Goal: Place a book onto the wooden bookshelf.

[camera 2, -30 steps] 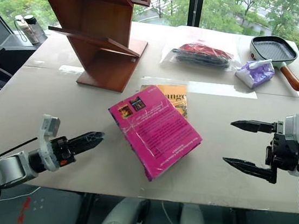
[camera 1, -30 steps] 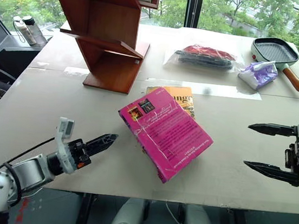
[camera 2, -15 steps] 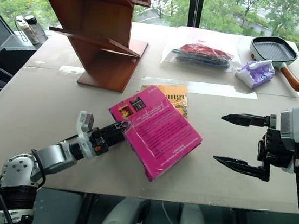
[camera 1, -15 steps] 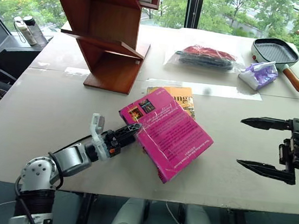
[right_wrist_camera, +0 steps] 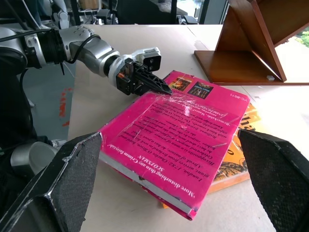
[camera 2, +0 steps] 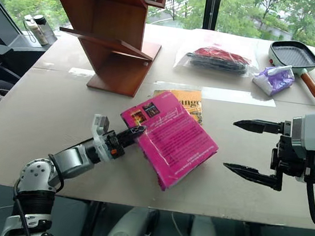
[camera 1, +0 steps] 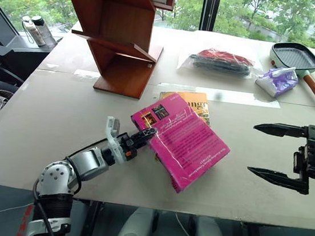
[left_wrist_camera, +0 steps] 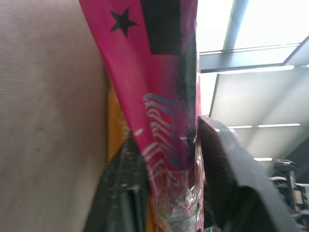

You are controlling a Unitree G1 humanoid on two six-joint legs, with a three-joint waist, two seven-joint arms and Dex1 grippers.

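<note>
The book (camera 1: 182,139) lies near the worktop's (camera 1: 53,122) front edge atop an orange book (camera 1: 195,101), its left edge pinched by the clenched left end effector (camera 1: 145,135), while the right end effector (camera 1: 268,150) hovers spread wide beside it, the wooden bookshelf (camera 1: 119,30) standing toward the far-left corner.

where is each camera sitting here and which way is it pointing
Head stereo pair: looks forward and down over the table; left end effector shut on the pink book, right end effector open, wooden bookshelf beyond.
Left wrist: looks along its fingers, clamped on the book's edge.
Right wrist: faces across the book toward the left arm, own fingers apart.
Shared: the book shows in every view.
</note>
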